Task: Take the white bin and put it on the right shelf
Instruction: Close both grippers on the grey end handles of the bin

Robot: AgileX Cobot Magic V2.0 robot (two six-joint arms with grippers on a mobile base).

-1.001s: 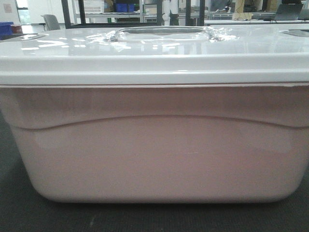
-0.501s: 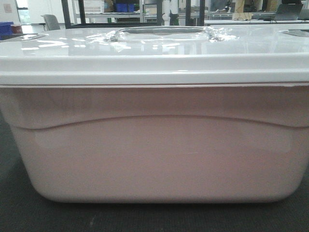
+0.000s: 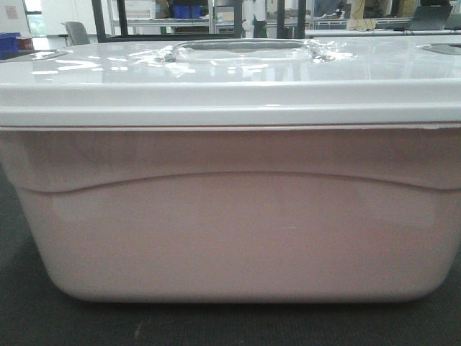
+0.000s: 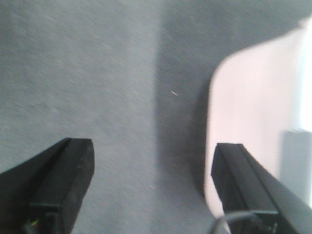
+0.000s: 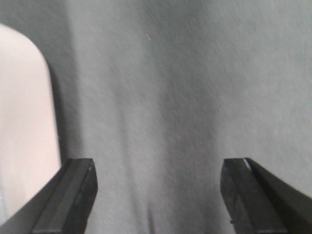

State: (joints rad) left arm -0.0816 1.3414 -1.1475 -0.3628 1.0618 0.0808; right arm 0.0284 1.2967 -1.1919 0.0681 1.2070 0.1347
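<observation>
The white bin (image 3: pixel 230 231) fills the front view: a pinkish translucent tub with a curved ridge and a glossy white lid (image 3: pixel 230 79) with a recessed handle. It rests on a dark grey surface (image 3: pixel 21 317). In the left wrist view my left gripper (image 4: pixel 152 170) is open over the grey surface, the bin's rounded corner (image 4: pixel 253 97) showing behind its right finger. In the right wrist view my right gripper (image 5: pixel 158 187) is open, with the bin's corner (image 5: pixel 24 122) just left of its left finger. Nothing is held between either pair of fingers. The right shelf is out of view.
Behind the bin stand metal racks with blue bins (image 3: pixel 186 11), a grey chair (image 3: pixel 75 32) and another blue bin (image 3: pixel 9 43) at the far left. Dark uprights (image 3: pixel 238 18) rise behind the lid.
</observation>
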